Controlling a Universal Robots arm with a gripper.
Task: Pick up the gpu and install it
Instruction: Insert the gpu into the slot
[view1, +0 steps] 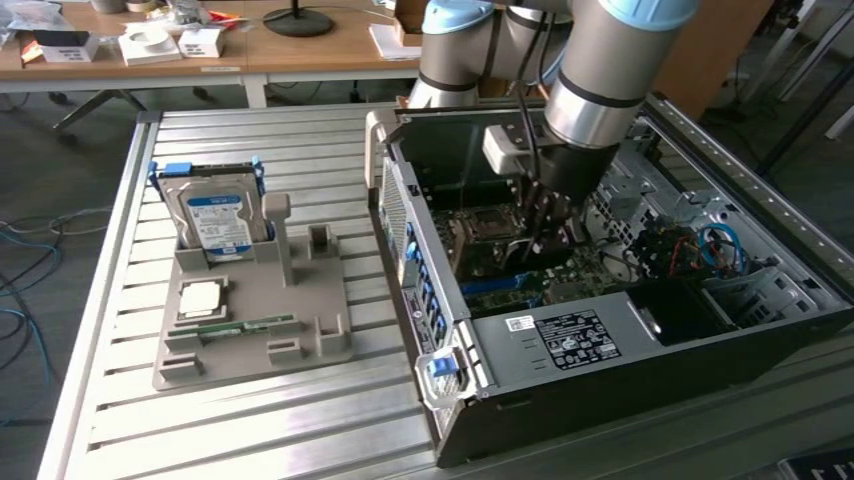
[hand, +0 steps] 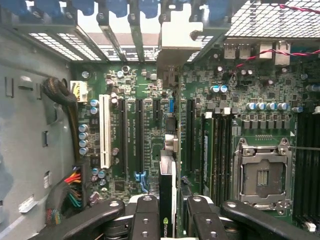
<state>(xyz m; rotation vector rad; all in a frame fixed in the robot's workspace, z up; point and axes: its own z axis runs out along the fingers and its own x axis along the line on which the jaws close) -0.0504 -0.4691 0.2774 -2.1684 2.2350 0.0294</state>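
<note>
In the wrist view the gpu (hand: 170, 150) shows edge-on, a thin dark card running from between my fingers toward the case's rear openings, where its silvery end bracket (hand: 180, 35) stands. My gripper (hand: 171, 215) is shut on the card's top edge. The card lines up among the long black expansion slots (hand: 135, 135) of the green motherboard (hand: 240, 85); whether it is seated I cannot tell. In the exterior view my gripper (view1: 545, 215) reaches down inside the open computer case (view1: 601, 340).
A white slot (hand: 105, 132), a cable bundle (hand: 70, 187) and the bare CPU socket (hand: 262, 172) flank the card. Outside the case, on the exterior view's left, a grey holder (view1: 320, 340) carries an upright hard drive (view1: 214, 215), a CPU chip (view1: 200, 298) and a memory stick (view1: 247, 327).
</note>
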